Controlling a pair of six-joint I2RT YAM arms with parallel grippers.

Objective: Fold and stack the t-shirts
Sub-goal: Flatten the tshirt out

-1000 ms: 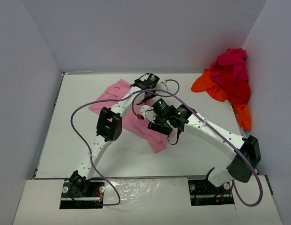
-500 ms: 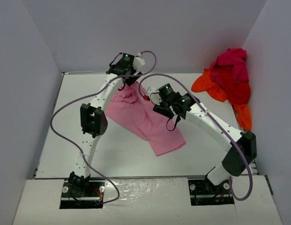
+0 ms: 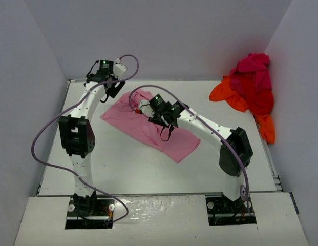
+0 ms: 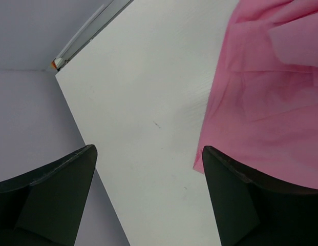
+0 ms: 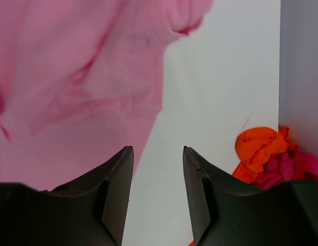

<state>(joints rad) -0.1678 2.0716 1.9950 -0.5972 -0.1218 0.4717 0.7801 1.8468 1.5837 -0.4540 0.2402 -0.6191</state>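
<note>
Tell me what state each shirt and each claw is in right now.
pink t-shirt: spread on the table, wrinkled, gripped by neither arm
other t-shirts: crumpled orange, red and magenta heap, far right corner, unfolded
left gripper: open, empty
right gripper: closing, empty, over the pink t-shirt

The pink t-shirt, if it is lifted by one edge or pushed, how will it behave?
Probably floppy: the pink t-shirt lies in soft creases, so a lifted edge would likely drape. It looks thin, so probably light. On the smooth white table, a push may bunch it rather than slide it whole.
</note>
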